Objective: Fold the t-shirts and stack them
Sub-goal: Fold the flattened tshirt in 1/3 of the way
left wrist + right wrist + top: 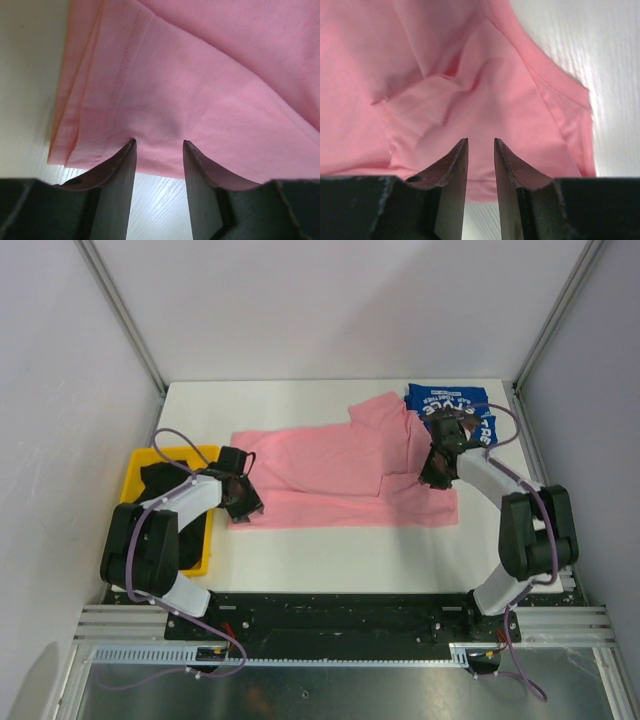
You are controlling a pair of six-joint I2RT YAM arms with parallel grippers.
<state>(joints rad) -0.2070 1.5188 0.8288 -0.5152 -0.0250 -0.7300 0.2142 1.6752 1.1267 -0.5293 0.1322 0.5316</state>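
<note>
The pink tee (330, 475) lies partly folded across the middle of the table (330, 560), its long axis running left to right, so you have one arm at each end. Your left gripper (243, 502) sits at the hem on the left, jaws well apart, tips just touching the cloth's edge and gripping nothing. Your right gripper (437, 472) hangs over the sleeve end on the right, jaws close together but parted, with cloth under the tips and none visibly pinched. The cloth stretches away from each gripper toward the other, so a fold along that axis probably needs both ends gripped. Count one pink tee and one blue tee (450, 405), folded at the far right corner. Black tees (160, 480) lie heaped in the bin (135, 465) on the left, too bunched to count.
</note>
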